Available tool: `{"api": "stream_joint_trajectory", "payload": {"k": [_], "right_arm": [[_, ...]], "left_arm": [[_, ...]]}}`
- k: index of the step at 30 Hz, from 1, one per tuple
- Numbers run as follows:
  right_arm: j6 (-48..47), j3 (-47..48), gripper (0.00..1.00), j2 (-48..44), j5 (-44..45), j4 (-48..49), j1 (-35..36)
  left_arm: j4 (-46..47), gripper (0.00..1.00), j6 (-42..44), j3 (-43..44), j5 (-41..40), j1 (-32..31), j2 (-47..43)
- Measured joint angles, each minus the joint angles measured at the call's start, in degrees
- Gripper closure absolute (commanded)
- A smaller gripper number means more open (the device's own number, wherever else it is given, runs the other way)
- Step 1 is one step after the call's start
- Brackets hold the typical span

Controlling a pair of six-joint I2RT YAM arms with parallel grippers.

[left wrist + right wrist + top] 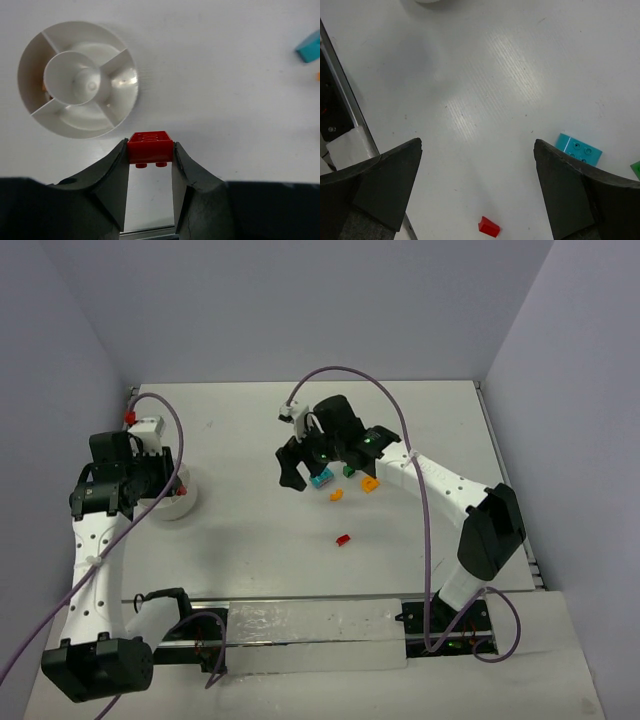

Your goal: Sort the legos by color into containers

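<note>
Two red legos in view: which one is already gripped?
The red brick, clamped between the fingers of the left gripper beside the bowl. The other red piece lies loose on the table, untouched.

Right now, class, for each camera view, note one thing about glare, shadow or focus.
Right wrist view: streaky glare across the table, soft shadow upper left. Left wrist view: shiny highlights on the bowl; the red brick is sharp. Top view: even light, faint shadows only.
</note>
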Motion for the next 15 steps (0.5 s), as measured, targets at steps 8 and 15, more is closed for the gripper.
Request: {"api": "stream_joint_trajectory", "payload": {"k": [8, 15], "right_arm": [[-0.8, -2.5, 0.00, -0.1, -2.1, -0.1, -2.0], [-1.1, -3.0, 0.00, -0.1, -3.6, -0.2, -3.7]], "left_arm": [[3.5, 1.00, 4.9, -2.7, -6.1, 1.6, 1.1], [6.8, 1.00, 8.4, -4.1, -7.2, 4.0, 4.1]]}}
